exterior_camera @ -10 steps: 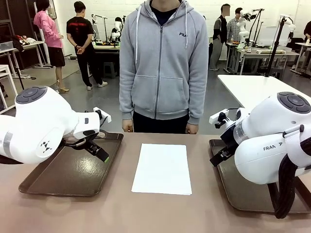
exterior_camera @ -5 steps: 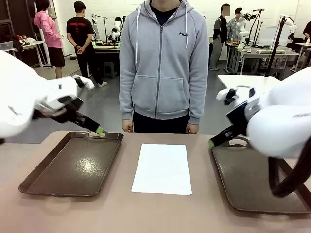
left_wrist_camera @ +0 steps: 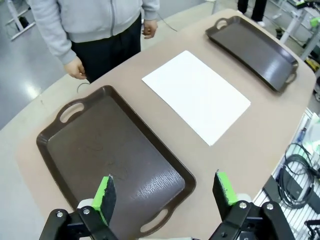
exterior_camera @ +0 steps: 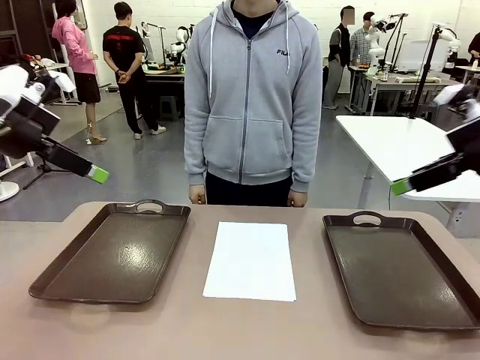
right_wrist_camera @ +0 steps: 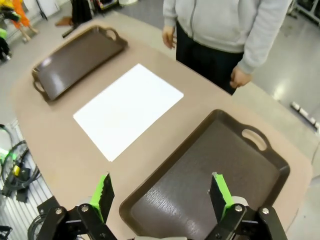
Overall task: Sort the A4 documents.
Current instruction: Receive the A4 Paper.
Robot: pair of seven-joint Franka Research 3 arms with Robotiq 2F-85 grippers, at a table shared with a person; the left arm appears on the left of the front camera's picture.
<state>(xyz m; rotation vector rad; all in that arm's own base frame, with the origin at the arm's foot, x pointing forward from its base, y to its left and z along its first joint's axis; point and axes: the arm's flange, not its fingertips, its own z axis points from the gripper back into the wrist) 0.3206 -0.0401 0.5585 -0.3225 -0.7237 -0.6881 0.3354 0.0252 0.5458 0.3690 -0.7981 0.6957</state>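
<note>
The A4 documents [exterior_camera: 250, 259] lie as a white, blank-looking sheet flat on the tan table, midway between two brown trays; I also see the documents [left_wrist_camera: 196, 94] from the left wrist and the documents [right_wrist_camera: 128, 109] from the right wrist. My left gripper [left_wrist_camera: 164, 192] hangs open high over the left tray [left_wrist_camera: 107, 155], nothing between its green pads. In the front view a left fingertip [exterior_camera: 97, 175] shows at the left edge, well above the table. My right gripper [right_wrist_camera: 159, 194] is open above the right tray [right_wrist_camera: 210, 167]; one of its fingertips [exterior_camera: 400, 187] shows at the right edge.
A person in a grey hoodie [exterior_camera: 251, 97] stands at the far edge, hands [exterior_camera: 196, 196] down by the table rim. The left tray [exterior_camera: 116, 253] and right tray [exterior_camera: 401, 268] are bare inside. Cables [left_wrist_camera: 295, 175] hang beyond the table edge. Other people and tables stand far behind.
Both arms have lifted up and swung outward from low over the trays to high at the picture's sides. The sheet and both trays have not moved.
</note>
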